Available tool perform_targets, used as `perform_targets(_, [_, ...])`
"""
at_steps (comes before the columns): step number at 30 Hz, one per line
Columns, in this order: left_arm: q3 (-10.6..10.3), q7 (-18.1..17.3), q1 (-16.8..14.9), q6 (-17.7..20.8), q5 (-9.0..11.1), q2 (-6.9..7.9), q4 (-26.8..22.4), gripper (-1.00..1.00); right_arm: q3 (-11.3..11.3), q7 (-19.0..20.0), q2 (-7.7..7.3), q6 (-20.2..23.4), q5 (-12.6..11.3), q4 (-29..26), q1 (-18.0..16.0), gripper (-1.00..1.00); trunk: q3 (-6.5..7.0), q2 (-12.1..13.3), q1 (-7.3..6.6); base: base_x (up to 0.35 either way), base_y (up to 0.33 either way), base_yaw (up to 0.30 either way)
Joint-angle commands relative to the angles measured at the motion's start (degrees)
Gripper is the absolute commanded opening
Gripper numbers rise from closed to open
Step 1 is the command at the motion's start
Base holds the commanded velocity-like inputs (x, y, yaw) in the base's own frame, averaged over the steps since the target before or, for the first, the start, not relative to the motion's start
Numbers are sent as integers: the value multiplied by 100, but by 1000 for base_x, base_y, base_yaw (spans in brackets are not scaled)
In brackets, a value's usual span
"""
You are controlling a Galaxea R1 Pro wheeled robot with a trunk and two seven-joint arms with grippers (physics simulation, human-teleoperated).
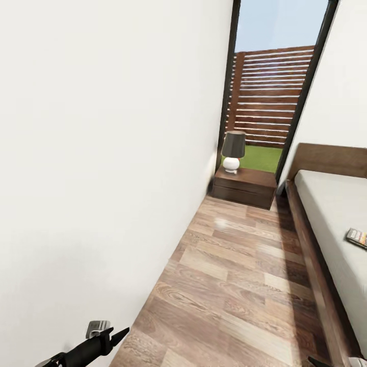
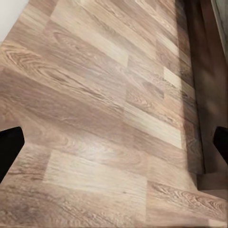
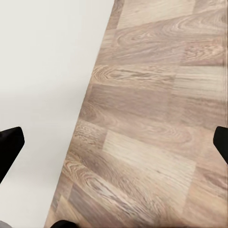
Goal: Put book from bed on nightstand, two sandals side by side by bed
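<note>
The book [image 1: 356, 237], grey and orange, lies flat on the bed's pale mattress [image 1: 329, 209] at the right edge of the head view. A dark-brown nightstand [image 1: 244, 187] stands at the far end of the floor strip, beside the headboard. The sandals are out of view. My left gripper [image 1: 114, 336] hangs low at the bottom left, close to the white wall. Seen from its wrist, the left gripper [image 2: 114, 147] is open over bare floor. My right gripper [image 3: 114, 147] is open too, over floor planks beside a white surface. Neither holds anything.
A lamp [image 1: 233, 150] with a dark shade and white base sits on the nightstand, with a tall dark-framed window [image 1: 270, 97] behind it. The white wall [image 1: 102, 153] and the bed's dark frame [image 1: 311, 255] bound a narrow strip of wood-plank floor [image 1: 229, 285].
</note>
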Motion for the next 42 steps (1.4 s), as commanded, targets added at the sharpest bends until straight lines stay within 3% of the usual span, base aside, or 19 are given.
perform_targets(1, [10,-27,-2,9,18,0,3,100,-45,14,0,-16,45,6,-7,100,-8,-2,-1,0,0,-260])
perform_targets(42, [10,-34,-2,10,18,0,2,100,-41,11,0,-16,45,6,-8,100,-117,-2,-1,0,0,-242])
